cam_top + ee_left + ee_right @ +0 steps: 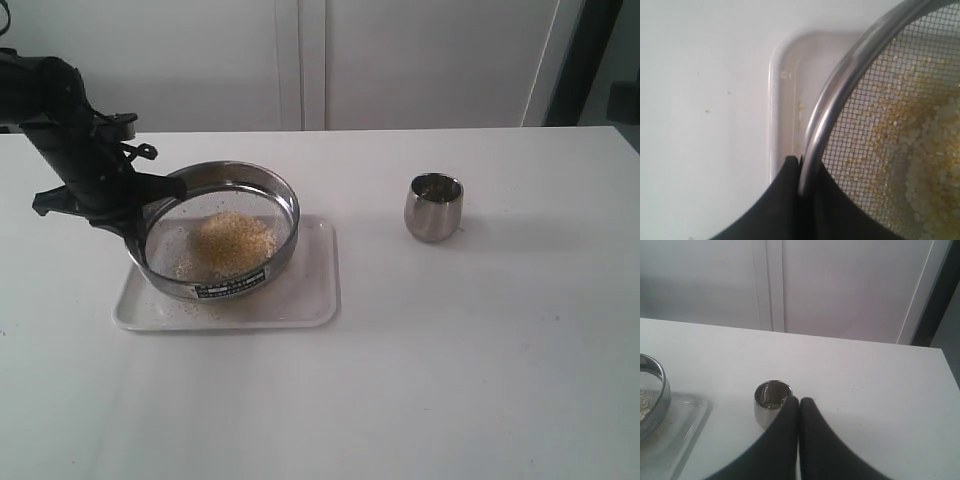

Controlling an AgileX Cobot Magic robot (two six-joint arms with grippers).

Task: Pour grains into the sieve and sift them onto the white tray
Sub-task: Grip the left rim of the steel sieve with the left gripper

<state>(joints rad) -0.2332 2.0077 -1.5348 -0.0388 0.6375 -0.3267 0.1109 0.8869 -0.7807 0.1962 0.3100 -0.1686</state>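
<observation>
The round steel sieve (222, 232) is held tilted over the white tray (310, 300), its left rim lower. My left gripper (150, 190) is shut on that rim (825, 115), one finger outside and one inside the mesh. A heap of golden and pale grains (233, 243) lies on the mesh (900, 125). A few fine grains dot the tray (790, 100) under the sieve. My right gripper (799, 400) is shut with nothing in it, above the table beside the small steel cup (771, 401); it does not show in the exterior view.
The small steel cup (433, 206) stands upright on the white table (450, 350), to the right of the tray. A white wall with a door edge rises behind the table's far edge.
</observation>
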